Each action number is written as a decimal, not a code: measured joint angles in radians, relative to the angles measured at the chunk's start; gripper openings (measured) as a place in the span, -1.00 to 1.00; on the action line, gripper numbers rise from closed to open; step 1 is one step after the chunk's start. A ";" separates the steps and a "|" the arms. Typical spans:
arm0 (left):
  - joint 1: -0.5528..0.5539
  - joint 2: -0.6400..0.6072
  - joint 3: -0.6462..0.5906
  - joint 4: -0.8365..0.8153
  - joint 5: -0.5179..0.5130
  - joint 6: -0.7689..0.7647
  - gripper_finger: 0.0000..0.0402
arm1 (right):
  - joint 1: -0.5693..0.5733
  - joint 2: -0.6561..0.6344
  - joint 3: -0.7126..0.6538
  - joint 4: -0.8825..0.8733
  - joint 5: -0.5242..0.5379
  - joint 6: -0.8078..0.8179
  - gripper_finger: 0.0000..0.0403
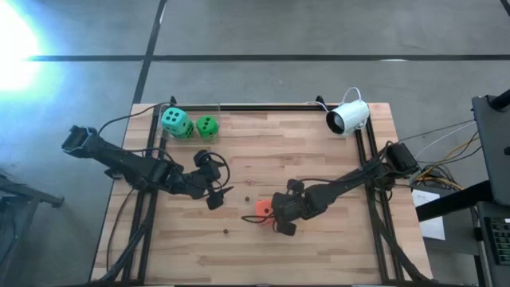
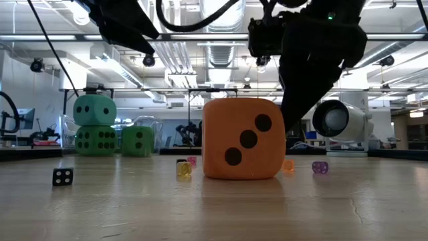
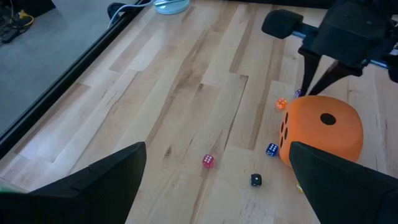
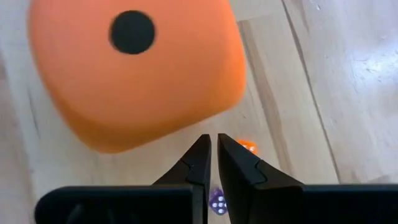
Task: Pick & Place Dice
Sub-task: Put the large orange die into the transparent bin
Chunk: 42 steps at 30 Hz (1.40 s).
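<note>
The orange-red die (image 1: 261, 209) sits on the table's middle, near side, and also shows in the low view (image 2: 242, 139), the left wrist view (image 3: 320, 127) and the right wrist view (image 4: 134, 68). My right gripper (image 1: 276, 214) (image 4: 213, 149) is shut, its tips right at the die's edge. My left gripper (image 1: 209, 182) (image 3: 217, 186) is open and empty, left of the die. At the far left the teal die (image 1: 177, 122) (image 2: 94, 110) rests on top of a green die (image 2: 94, 139); a second green die (image 1: 206, 125) (image 2: 137, 142) stands beside them. My right gripper's shut fingertips (image 4: 202, 146) point down beside the orange-red die's side (image 4: 186, 127), which rests flat on the table. I cannot tell whether they touch it.
Tiny dice lie scattered round the orange-red die: black (image 2: 62, 176), yellow (image 2: 183, 168), purple (image 2: 319, 167), pink (image 3: 208, 161), blue (image 3: 272, 149). A white camera (image 1: 348, 117) stands at the far right. A clear container (image 2: 148, 126) holds the green dice. Black rails (image 1: 263, 107) edge the table.
</note>
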 joint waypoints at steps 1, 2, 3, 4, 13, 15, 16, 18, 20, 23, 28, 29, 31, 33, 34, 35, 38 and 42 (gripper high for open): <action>0.000 0.000 0.000 0.000 0.000 0.000 0.99 | 0.001 -0.006 0.001 -0.005 -0.001 -0.004 -0.87; 0.000 0.000 0.000 0.000 0.000 0.000 0.99 | 0.005 -0.013 0.006 -0.020 -0.002 -0.007 -0.87; 0.000 0.000 0.000 -0.001 0.000 0.000 0.99 | 0.012 -0.022 0.014 -0.029 -0.002 -0.007 -0.87; 0.000 0.000 0.000 -0.001 0.000 0.000 0.99 | 0.019 -0.031 0.022 -0.031 -0.002 -0.007 -0.87; 0.000 0.000 0.000 -0.002 0.000 0.000 0.99 | 0.124 -0.041 0.112 0.008 -0.018 -0.123 -0.87; 0.000 0.000 0.000 -0.002 0.000 0.000 0.99 | 0.137 -0.025 0.116 0.028 -0.030 -0.133 -0.87; 0.000 0.000 0.000 -0.001 0.000 0.000 0.99 | 0.139 -0.017 0.119 0.055 -0.036 -0.142 -0.87; 0.000 0.000 0.000 -0.002 0.001 0.000 0.99 | 0.140 0.000 0.121 0.090 -0.052 -0.166 -0.87; 0.000 0.000 0.000 -0.002 0.001 0.000 0.99 | 0.137 0.022 0.127 0.133 -0.084 -0.185 -0.87; 0.000 0.000 0.000 -0.002 0.001 0.000 0.99 | 0.124 0.064 0.135 0.127 -0.093 -0.191 -0.87; 0.000 0.000 -0.001 -0.001 0.001 0.000 0.99 | 0.091 0.111 0.140 0.148 -0.089 -0.214 -0.87; 0.000 0.000 -0.002 -0.002 0.001 0.000 0.99 | 0.082 0.121 0.140 0.148 -0.089 -0.216 -0.87; 0.000 0.000 -0.002 -0.002 0.001 0.000 0.99 | 0.064 0.143 0.141 0.158 -0.086 -0.221 -0.87; 0.000 0.000 -0.002 -0.002 0.001 0.000 0.99 | 0.046 0.162 0.142 0.151 -0.081 -0.230 -0.87; 0.000 0.000 -0.002 -0.002 0.001 0.000 0.99 | 0.035 0.169 0.144 0.150 -0.081 -0.237 -0.87; 0.000 0.000 -0.002 -0.002 0.001 0.000 0.99 | 0.025 0.172 0.147 0.152 -0.081 -0.241 -0.87; 0.000 0.000 -0.002 -0.002 0.001 0.000 0.99 | -0.006 0.177 0.152 0.149 -0.076 -0.265 -0.87; 0.000 0.000 -0.002 -0.002 0.001 0.000 0.99 | -0.042 0.171 0.153 0.151 -0.006 -0.298 -0.87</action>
